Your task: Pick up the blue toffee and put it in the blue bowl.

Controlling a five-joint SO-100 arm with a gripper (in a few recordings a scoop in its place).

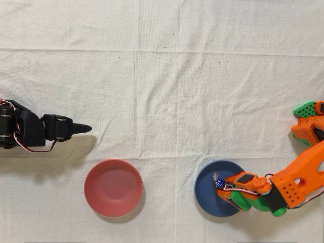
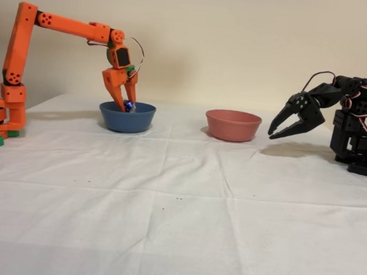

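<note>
**Toffee over the bowl, release under way**

The orange two-finger gripper (image 2: 126, 105) is opening to release the small oval toffee in shiny dark-blue foil (image 2: 129, 106), still at its fingertips. In the fixed view, left of centre, the candy sits right at rim height of the round matte dark-blue shallow bowl (image 2: 126, 122), so it is inside the bowl's outline but not yet lying on the floor of it (I can't tell whether it touches the inner surface).

The overhead view agrees: lower right of the frame, the toffee (image 1: 219, 183) shows over the middle of the blue bowl (image 1: 207, 195), with the gripper (image 1: 223, 184) reaching in from the right edge of the bowl.

Why held this way: the fingers point steeply down, so opening them should drop the candy straight into the dish rather than over the rim. Centre placement leaves margin on all sides.

The round pink-red bowl (image 1: 113, 187) sits well apart at lower left in the overhead view, untouched, not the target. The idle black arm (image 2: 339, 119) is clear of both.

My read: the carry is done, the release has begun.
</note>
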